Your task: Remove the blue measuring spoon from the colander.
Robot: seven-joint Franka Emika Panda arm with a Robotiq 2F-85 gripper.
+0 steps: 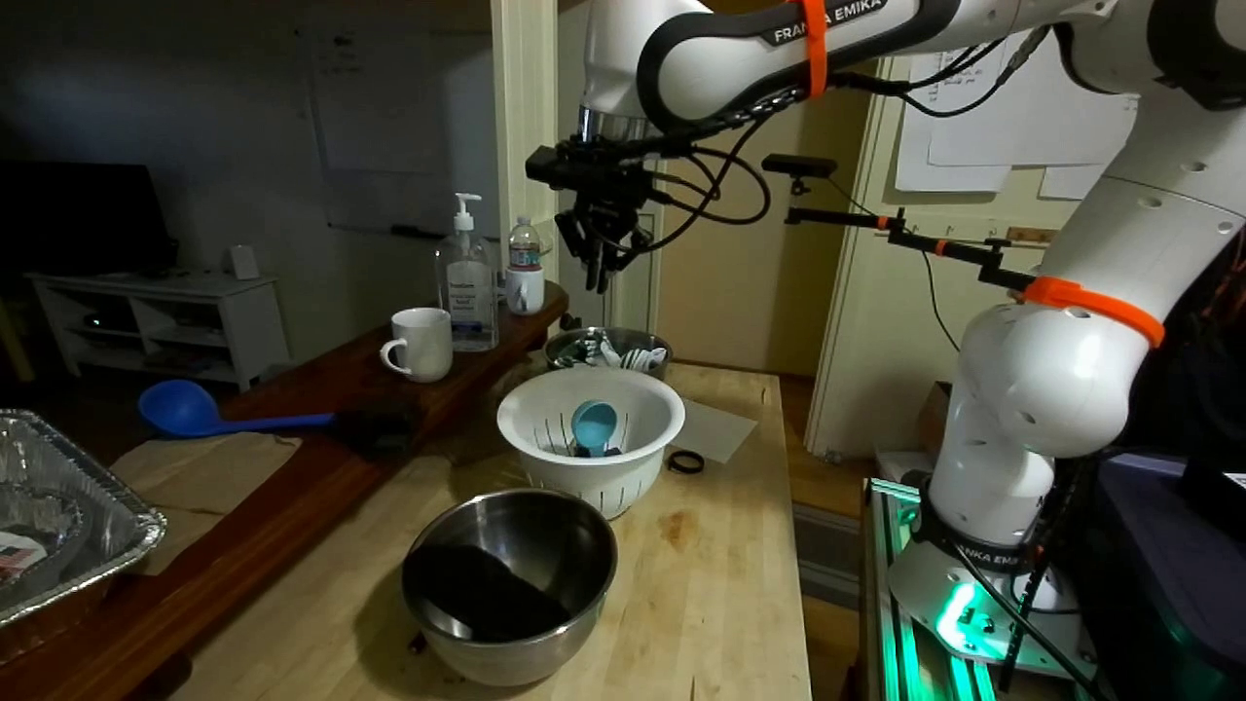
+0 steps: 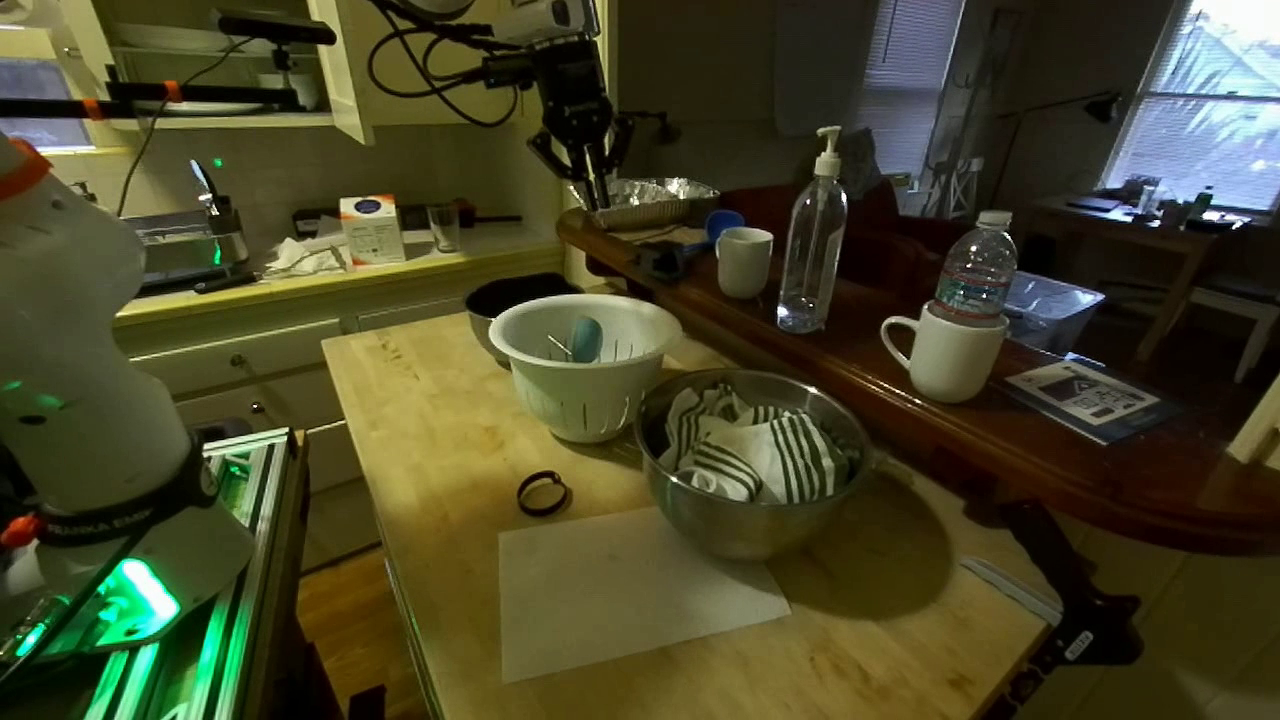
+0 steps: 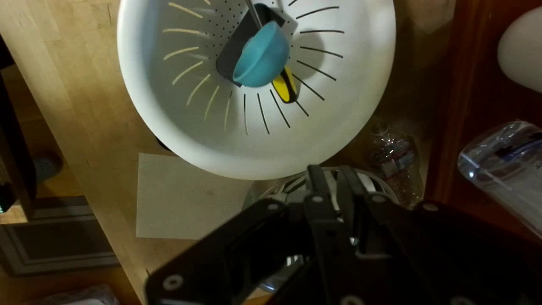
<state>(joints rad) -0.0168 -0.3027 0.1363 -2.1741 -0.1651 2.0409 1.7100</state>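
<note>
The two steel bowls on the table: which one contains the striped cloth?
The steel bowl nearer the white paper. Striped cloth shows inside it; the other steel bowl, on the opposite side of the colander, shows none.

1. the blue measuring spoon (image 3: 263, 57) is light blue with a rounded bowl; its handle is hard to make out.
2. it lies inside the colander (image 2: 585, 395), near the middle, bowl tilted.
3. the colander is white and round, stands upright, with slits down its sides, small holes in its bottom and a flared rim.
</note>
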